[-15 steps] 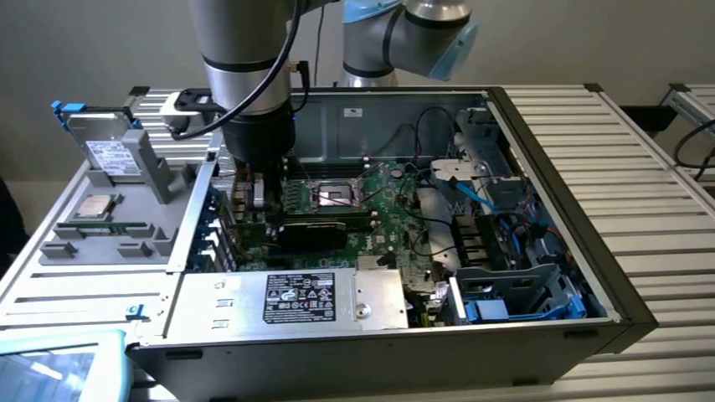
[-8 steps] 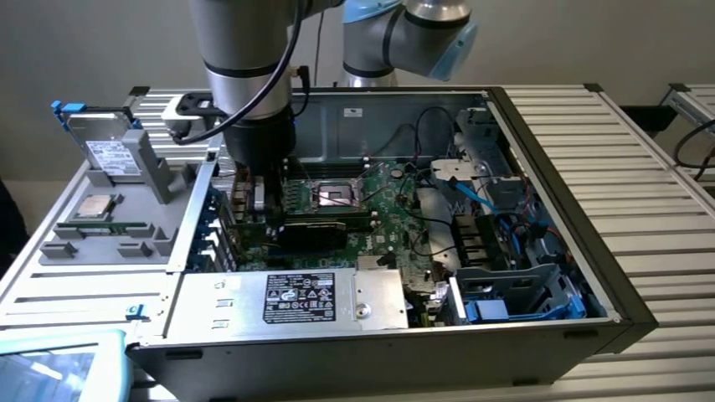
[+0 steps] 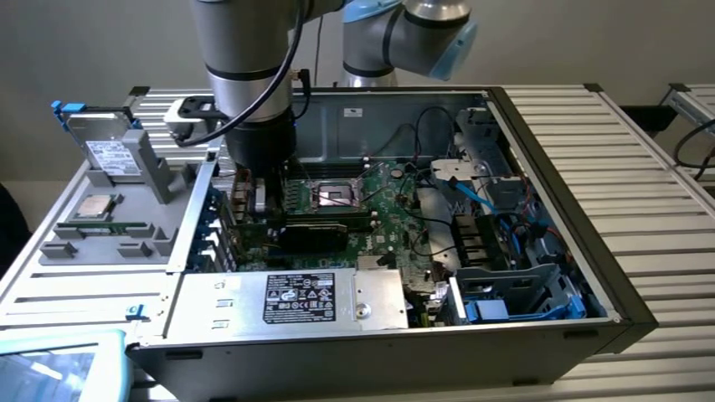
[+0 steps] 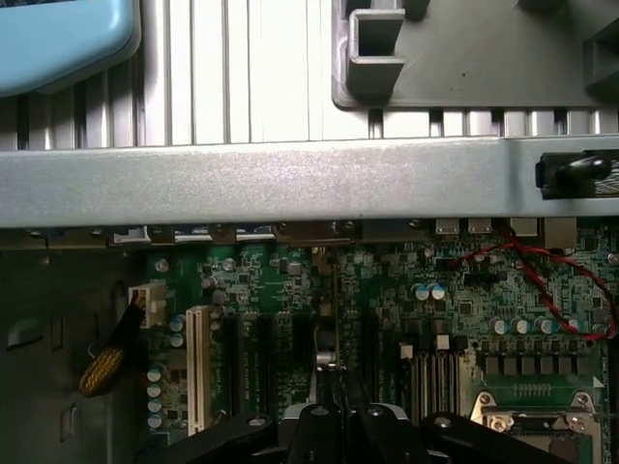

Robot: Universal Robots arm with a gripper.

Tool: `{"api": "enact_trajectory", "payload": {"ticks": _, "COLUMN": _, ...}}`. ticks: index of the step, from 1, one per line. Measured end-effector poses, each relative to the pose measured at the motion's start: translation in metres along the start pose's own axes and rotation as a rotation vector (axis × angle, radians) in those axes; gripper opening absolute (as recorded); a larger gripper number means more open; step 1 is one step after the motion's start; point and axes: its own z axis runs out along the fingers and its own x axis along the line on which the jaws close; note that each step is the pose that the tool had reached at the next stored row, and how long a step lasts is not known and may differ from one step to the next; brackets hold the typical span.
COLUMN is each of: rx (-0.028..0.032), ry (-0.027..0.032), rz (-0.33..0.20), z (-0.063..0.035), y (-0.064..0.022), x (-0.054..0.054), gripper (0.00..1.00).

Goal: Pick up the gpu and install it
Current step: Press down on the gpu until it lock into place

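We see the gripper (image 3: 259,199) lowered into the open computer case (image 3: 558,151), its fingers clamped on the gpu (image 3: 316,232), which stands on edge over the motherboard (image 3: 374,205) slots beside the CPU socket (image 3: 333,196)

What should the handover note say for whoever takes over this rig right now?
Gripper: shut on the gpu, down inside the open computer case.
Gpu: held on edge over the expansion slots of the motherboard.
Done: gpu picked up and brought into the case.
Left: whether it is seated in a slot cannot be told; the gripper has not yet let go.
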Motion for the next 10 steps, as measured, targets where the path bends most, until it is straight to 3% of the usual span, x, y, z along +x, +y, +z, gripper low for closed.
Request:
{"api": "enact_trajectory", "payload": {"ticks": 6, "rx": -0.0030, "ry": 0.0040, "rz": 0.000, "z": 0.0004, "y": -0.0003, "x": -0.001, "gripper": 0.14}}
{"api": "enact_trajectory", "payload": {"ticks": 9, "rx": 0.0020, "ry": -0.0036, "rz": 0.001, "z": -0.0068, "y": 0.0000, "x": 0.000, "gripper": 0.14}}
{"api": "enact_trajectory", "payload": {"ticks": 10, "rx": 0.0008, "ry": -0.0014, "rz": 0.000, "z": -0.0123, "y": 0.0003, "x": 0.000, "gripper": 0.14}}
